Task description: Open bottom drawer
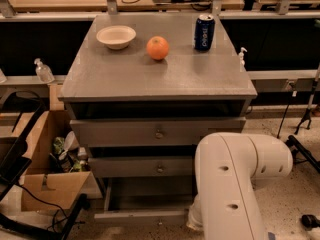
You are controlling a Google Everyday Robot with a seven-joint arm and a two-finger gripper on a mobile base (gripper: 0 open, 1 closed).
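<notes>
The grey cabinet (pixel 150 79) has three drawers. The bottom drawer (pixel 142 215) has a slim flat front with a small knob (pixel 160 223). It stands pulled out towards me, and its inside shows behind the front. The middle drawer (pixel 145 167) and the top drawer (pixel 150 132) sit a little forward of the frame. My white arm (pixel 235 184) fills the lower right, in front of the cabinet's right side. My gripper is partly hidden behind the arm, and its white end shows just left of the arm's lower part.
On the cabinet top stand a white bowl (pixel 116 36), an orange (pixel 157 48) and a blue can (pixel 204 32). A cardboard box (pixel 42 179) with clutter and black cables (pixel 30 219) lie at the left. A clear bottle (pixel 43 70) stands on the left ledge.
</notes>
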